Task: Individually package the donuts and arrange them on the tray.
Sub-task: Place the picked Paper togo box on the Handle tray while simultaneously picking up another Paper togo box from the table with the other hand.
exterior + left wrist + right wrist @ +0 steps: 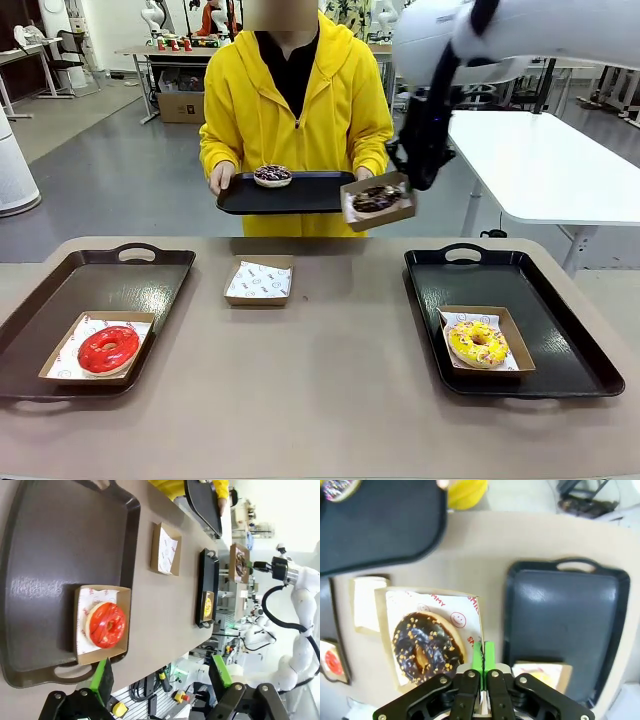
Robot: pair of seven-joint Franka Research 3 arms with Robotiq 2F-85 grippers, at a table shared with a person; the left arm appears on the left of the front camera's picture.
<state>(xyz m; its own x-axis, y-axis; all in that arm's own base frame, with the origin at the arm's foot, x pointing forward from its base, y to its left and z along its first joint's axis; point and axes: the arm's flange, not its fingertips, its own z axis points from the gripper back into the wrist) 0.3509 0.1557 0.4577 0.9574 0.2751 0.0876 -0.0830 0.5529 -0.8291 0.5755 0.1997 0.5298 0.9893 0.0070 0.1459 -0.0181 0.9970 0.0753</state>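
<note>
Our right tool (483, 652) clamps the rim of the flimsy box (455, 611), so we judge the soft, loose chocolate donut (425, 647) needs level carrying; the left tool (161, 675) stands apart.

Left tray (100, 285) holds one donut (108, 348), right tray (470, 285) another donut (478, 343), box (259, 280) between them

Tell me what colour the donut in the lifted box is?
Dark chocolate brown donut with pale crumbs; the right wrist view shows it best.
</note>
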